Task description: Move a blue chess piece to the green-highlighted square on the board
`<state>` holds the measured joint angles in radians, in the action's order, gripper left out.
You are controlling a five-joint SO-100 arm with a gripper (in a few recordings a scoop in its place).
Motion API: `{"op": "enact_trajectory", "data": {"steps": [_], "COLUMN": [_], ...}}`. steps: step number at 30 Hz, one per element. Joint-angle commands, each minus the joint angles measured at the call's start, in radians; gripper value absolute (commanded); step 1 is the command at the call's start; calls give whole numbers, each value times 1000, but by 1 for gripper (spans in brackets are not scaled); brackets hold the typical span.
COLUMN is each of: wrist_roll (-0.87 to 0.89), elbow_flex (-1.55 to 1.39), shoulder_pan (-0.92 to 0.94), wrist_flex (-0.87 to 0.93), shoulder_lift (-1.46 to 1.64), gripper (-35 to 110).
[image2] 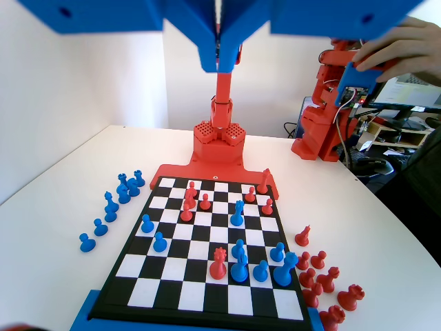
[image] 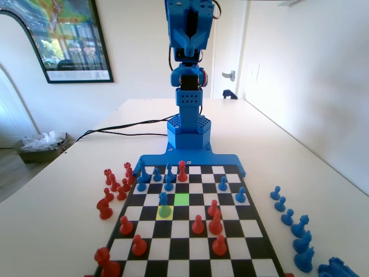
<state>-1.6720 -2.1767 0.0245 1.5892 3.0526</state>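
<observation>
One blue chess piece (image: 165, 205) sitting on the yellow square (image: 165, 212), just left of the green-highlighted square (image: 181, 199) in the fixed view. Eight red pieces (image: 214, 223) on the board (image: 190, 242). Gripper (image2: 219, 65) raised high above, jaws pressed together, holding nothing.

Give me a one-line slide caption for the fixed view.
Blue chess piece on the yellow square, green-highlighted square empty beside it, blue arm raised behind the board.
</observation>
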Motion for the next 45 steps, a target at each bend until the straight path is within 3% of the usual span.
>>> {"op": "enact_trajectory", "data": {"steps": [1,10,19,45], "wrist_roll": [-8,-9,87,103], "elbow_flex": [-5,69,354,489], "shoulder_pan": [-3,-32,-63,138], "wrist_flex": [-12,66,173,-69], "shoulder_lift": [3,-54,-430,-1118], "gripper": [1,1,1,1]}}
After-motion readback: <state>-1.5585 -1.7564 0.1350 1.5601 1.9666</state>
